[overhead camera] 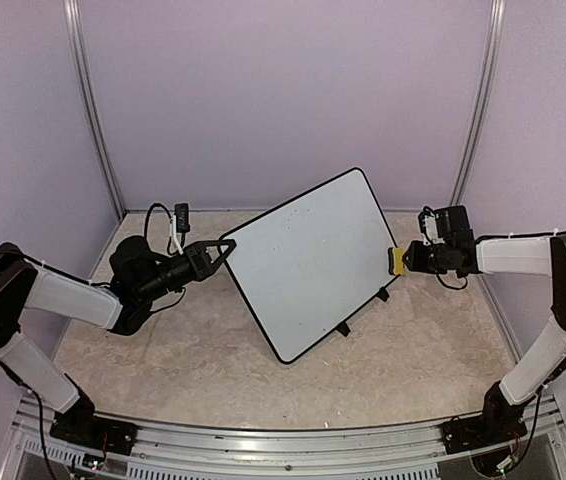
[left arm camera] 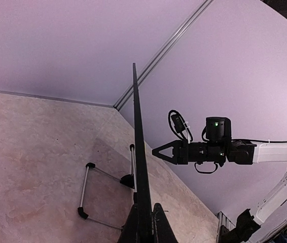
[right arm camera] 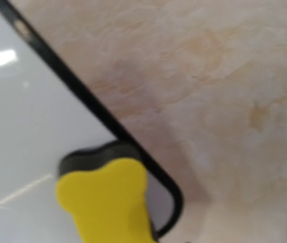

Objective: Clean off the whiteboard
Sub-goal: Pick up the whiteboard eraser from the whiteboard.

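The beige marbled desk (overhead camera: 163,350) carries the whiteboard (overhead camera: 308,260), which stands tilted at mid-desk on its wire stand (left arm camera: 85,188). The left gripper (overhead camera: 221,248) is clamped on the board's left edge. The right gripper (overhead camera: 405,260) reaches for a yellow sponge block (overhead camera: 396,261) at the board's right edge, near a rounded corner. Lilac walls (overhead camera: 283,90) with metal rails (overhead camera: 96,110) enclose the rear.

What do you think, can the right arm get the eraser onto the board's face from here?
Probably yes. The eraser by the right pincer sits at the right edge of the board, with nothing between it and the white face. The left pincer clamps the opposite edge, which should steady the board.
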Controlling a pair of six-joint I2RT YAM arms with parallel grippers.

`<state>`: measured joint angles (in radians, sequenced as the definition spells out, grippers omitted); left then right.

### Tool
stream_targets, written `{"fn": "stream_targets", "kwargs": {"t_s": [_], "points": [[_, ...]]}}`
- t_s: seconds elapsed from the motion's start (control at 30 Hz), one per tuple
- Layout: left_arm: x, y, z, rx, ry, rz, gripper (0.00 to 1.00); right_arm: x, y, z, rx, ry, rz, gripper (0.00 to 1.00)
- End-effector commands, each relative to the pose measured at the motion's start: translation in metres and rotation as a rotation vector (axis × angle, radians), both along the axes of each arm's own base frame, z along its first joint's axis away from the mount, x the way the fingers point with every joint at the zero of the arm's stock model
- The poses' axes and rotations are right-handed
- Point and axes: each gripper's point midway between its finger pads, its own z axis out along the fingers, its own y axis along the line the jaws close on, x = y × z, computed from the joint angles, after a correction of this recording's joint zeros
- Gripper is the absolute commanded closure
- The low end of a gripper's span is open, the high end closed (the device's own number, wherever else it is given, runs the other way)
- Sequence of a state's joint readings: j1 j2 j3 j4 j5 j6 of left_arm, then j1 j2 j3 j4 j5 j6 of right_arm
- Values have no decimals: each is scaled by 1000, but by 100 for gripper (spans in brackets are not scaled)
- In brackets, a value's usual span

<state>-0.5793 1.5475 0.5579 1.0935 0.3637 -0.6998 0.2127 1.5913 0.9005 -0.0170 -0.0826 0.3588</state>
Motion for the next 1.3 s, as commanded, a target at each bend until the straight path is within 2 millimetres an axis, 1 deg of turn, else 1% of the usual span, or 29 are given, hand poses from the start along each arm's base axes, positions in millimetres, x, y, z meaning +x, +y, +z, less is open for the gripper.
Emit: {"fn": "stream_targets", "kwargs": {"t_s": [0.0, 0.07, 0.1, 0.13, 0.17, 0.2, 0.43, 0.57, 0.67, 0.8, 0.83, 0.93, 1.07, 1.27], "points": [[-15, -8, 31, -36, -121, -63, 100, -6, -9, -9, -32, 49, -16, 69], [-15, -8, 31, -36, -121, -63, 100, -5, 8, -2, 25, 20, 57, 61], [-15, -8, 31, -36, -121, -63, 100, -4, 13, 2, 44, 8, 77, 53], [-15, -8, 30, -36, -120, -63, 100, -2, 16, 5, 53, -2, 89, 49], [-15, -9, 30, -35, -119, -64, 100, -1, 19, 6, 56, -4, 97, 46], [-15, -9, 30, -35, -120, -67, 100, 2, 19, 7, 56, -4, 101, 46], [-15, -8, 30, -34, -120, -62, 100, 14, 23, -7, 45, 33, 109, 44], [-14, -8, 30, -33, -120, -62, 100, 19, 23, -11, 44, 38, 108, 46], [-14, -8, 29, -32, -120, -61, 100, 22, 23, -13, 39, 38, 105, 50], [-14, -8, 28, -31, -117, -60, 100, 23, 17, -14, 16, 37, 77, 62], [-13, -8, 29, -31, -118, -59, 100, 23, 14, -14, 8, 38, 62, 69], [-13, -8, 29, -33, -118, -60, 100, 24, 9, -15, -3, 42, 45, 75], [-13, -8, 27, -33, -114, -61, 100, 24, 6, -12, -2, 36, 29, 76], [-14, -7, 28, -32, -117, -59, 100, 22, -22, -3, -49, 26, -82, 76]]}}
